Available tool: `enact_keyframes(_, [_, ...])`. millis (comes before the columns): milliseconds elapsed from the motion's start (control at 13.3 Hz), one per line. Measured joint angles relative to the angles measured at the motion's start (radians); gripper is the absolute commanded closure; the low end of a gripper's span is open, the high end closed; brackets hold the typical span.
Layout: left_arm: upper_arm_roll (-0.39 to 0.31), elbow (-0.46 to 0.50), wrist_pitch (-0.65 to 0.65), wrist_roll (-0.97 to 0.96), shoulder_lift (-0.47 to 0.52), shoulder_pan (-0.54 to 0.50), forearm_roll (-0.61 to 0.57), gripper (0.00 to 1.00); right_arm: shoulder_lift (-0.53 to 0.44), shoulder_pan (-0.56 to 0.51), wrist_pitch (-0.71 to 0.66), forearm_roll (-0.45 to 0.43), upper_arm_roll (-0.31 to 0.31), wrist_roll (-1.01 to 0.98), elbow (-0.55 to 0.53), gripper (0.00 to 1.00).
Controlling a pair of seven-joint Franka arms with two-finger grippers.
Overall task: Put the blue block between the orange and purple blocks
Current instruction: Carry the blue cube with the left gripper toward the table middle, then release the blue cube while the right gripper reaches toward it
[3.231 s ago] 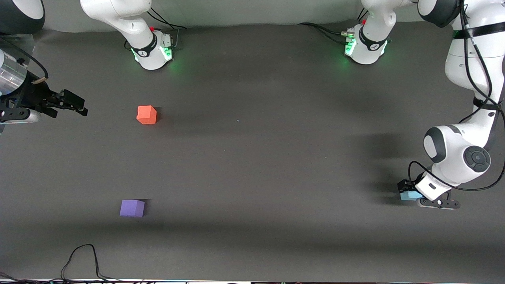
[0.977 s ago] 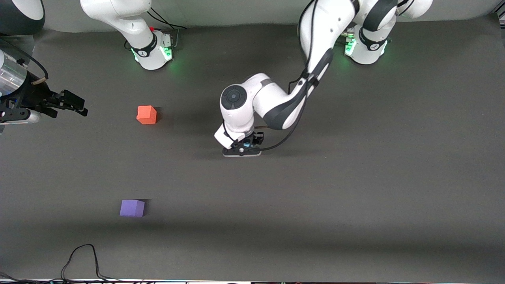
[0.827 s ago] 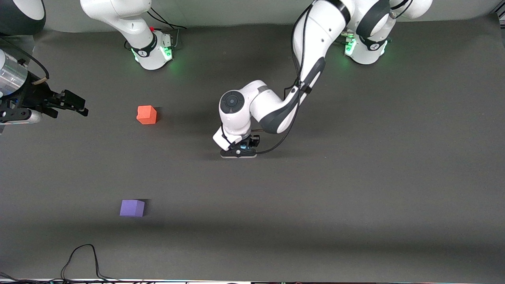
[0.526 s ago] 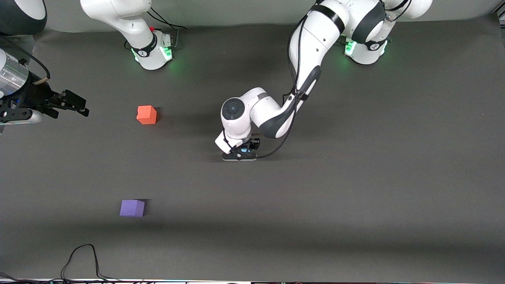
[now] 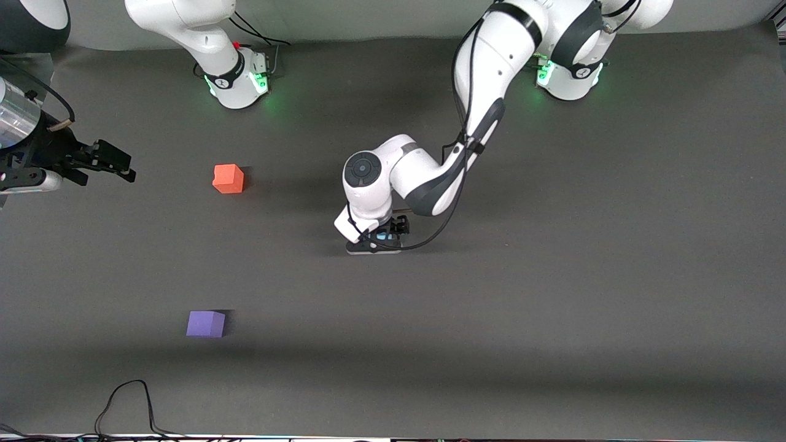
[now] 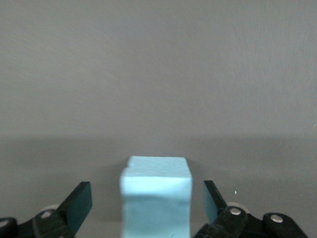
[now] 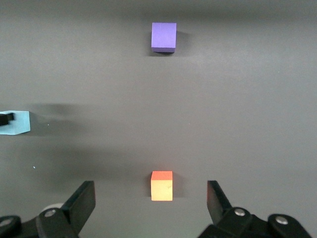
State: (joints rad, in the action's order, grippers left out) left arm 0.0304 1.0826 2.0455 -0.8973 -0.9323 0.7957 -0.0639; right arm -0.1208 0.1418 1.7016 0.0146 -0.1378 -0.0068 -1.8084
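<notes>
Left claw (image 6: 147, 213) spread around blue block (image 6: 156, 196), mid-table

A dark grey mat (image 5: 552, 307) covers the whole table. It lies directly under the jaws of the left gripper (image 5: 382, 236) and spreads away from them on every side. In the left wrist view the same plain grey surface (image 6: 158, 74) fills everything ahead of the jaws, with a darker band of shadow closest to them. The right wrist view shows it (image 7: 257, 99) below the jaws of the right gripper (image 5: 126, 170). A thin black cable (image 5: 116, 388) loops on the mat at its edge nearest the front camera. It is well apart from both pairs of jaws and lies toward the right arm's end of the table. A pale grey strip (image 5: 368, 18) borders the mat along the edge where the bases stand.
</notes>
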Motion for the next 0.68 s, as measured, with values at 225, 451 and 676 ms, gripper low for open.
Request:
enact_keyframes(225, [0.014, -0.017, -0.149, 0.124, 0.131, -0.154, 0.082, 0.00, -0.001, -0.001, -0.016, -0.001, -0.008, -0.133, 0.010, 0.00])
enact_keyframes(451, [0.015, 0.005, -0.262, 0.349, 0.232, -0.360, 0.142, 0.00, 0.029, 0.008, -0.018, 0.003, 0.011, -0.182, 0.010, 0.00])
enact_keyframes(676, [0.016, 0.067, -0.352, 0.594, 0.303, -0.565, 0.152, 0.00, 0.091, 0.089, -0.012, 0.026, 0.091, -0.024, 0.026, 0.00])
